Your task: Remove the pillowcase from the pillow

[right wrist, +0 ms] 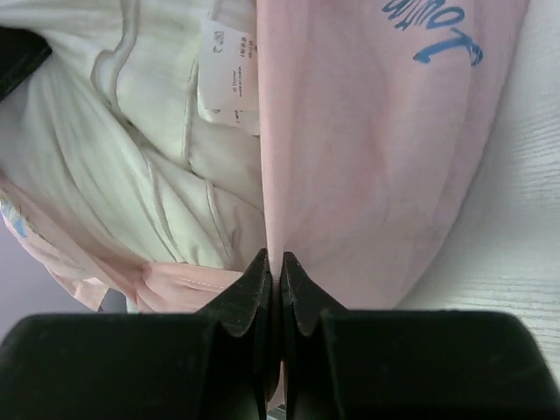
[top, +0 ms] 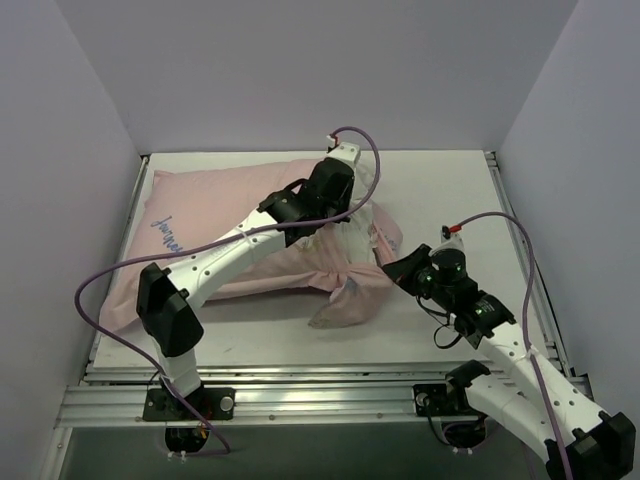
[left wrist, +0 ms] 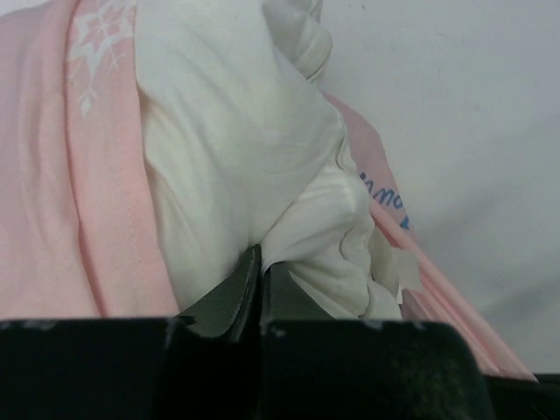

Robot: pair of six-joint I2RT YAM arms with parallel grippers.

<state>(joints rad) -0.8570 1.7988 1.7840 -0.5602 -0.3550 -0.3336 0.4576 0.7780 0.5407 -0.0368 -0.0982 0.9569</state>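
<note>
The top camera is looking down from behind at the whole table (top: 440,190). Both wrist cameras are viewing, close-up, the same bared end of the pillow (left wrist: 236,149).

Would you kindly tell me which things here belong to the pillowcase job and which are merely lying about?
Job: pillowcase; pillow; left gripper, pinching the pillow; right gripper, pinching the pillowcase.
Merely there: table; purple cable.
</note>
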